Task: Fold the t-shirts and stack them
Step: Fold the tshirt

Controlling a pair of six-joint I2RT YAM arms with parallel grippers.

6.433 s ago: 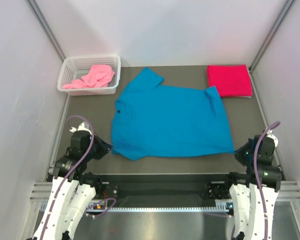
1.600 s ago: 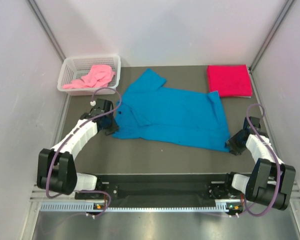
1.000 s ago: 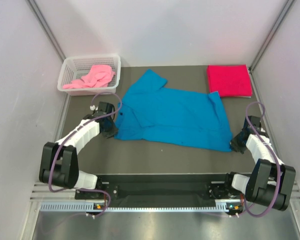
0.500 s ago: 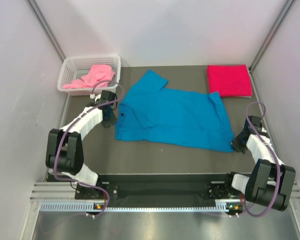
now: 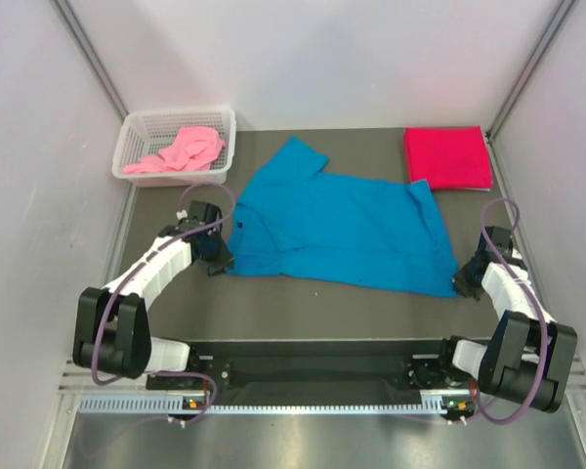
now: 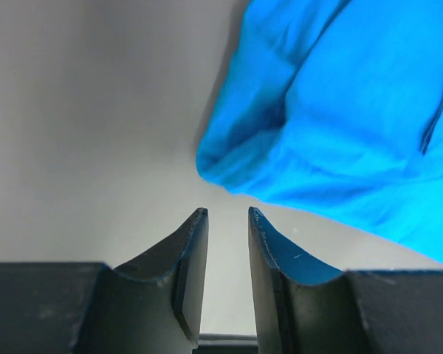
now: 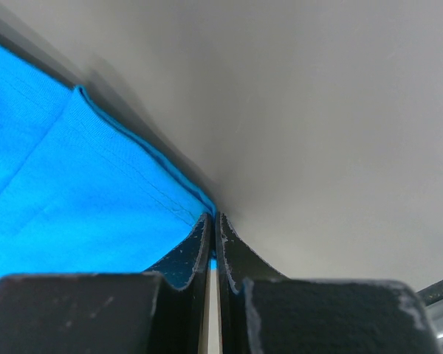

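A bright blue t-shirt (image 5: 342,230) lies across the middle of the table, its near half folded over. My left gripper (image 5: 218,261) sits just off the shirt's left edge. In the left wrist view this gripper (image 6: 227,215) is open with only bare table between its fingers, and the blue cloth (image 6: 340,125) lies just ahead and to the right. My right gripper (image 5: 462,283) is shut on the shirt's near right corner; the right wrist view shows that gripper (image 7: 213,218) pinching the blue hem (image 7: 81,184). A folded crimson t-shirt (image 5: 447,158) lies at the back right. A pink t-shirt (image 5: 181,151) is crumpled in the basket.
A white mesh basket (image 5: 137,123) stands at the back left corner. Grey walls with metal struts close in the table on the left, right and back. The dark table top (image 5: 322,308) shows between the blue shirt and the arm bases.
My left gripper has opened, let go of the blue shirt's left edge and moved lower and away from the near side. The right gripper has moved lower, pinching its corner.
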